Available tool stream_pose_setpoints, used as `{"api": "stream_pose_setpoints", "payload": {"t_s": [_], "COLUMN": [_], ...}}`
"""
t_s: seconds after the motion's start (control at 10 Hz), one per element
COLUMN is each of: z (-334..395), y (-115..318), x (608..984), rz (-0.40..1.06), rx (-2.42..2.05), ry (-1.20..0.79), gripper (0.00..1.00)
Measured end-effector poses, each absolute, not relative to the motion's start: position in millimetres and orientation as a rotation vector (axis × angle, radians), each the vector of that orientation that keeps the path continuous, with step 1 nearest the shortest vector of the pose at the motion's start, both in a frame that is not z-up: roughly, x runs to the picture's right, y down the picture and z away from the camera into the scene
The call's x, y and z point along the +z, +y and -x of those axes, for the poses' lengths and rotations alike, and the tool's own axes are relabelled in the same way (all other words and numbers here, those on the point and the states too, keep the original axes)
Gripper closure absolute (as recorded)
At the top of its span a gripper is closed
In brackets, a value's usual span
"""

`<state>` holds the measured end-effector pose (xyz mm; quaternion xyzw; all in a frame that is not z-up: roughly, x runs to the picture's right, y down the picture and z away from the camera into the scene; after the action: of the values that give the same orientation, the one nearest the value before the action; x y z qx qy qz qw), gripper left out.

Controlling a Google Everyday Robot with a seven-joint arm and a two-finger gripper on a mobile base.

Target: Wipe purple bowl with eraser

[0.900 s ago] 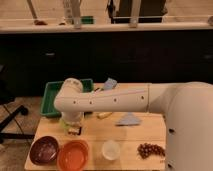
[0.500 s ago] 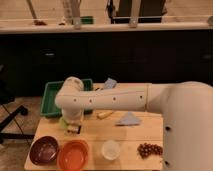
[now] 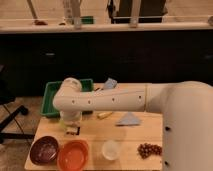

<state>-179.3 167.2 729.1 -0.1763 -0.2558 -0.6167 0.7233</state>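
Well, the claw (image 3: 71,127) hangs low over the wooden desk (image 3: 100,134), right at the small cream eraser block (image 3: 72,132) — gripping it or not, I cannot tell. Next, I think: carry it to the round dark purple bowl (image 3: 44,150) nearby.

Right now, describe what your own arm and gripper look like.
The thick, smooth white tubular arm has a rounded elbow joint and small dark dots along its shell; no cables show. The compact pale gripper, with darker parts, hangs below the elbow over the light wooden table.
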Motion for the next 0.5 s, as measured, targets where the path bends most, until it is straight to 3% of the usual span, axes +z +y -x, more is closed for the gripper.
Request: {"api": "stream_pose_setpoints", "payload": {"t_s": [0.5], "z": [239.3], "y": [182.8], "x": [711.9], "rz": [0.393], "rx": [-1.457], "ry": [-0.680], "gripper": [1.00]}}
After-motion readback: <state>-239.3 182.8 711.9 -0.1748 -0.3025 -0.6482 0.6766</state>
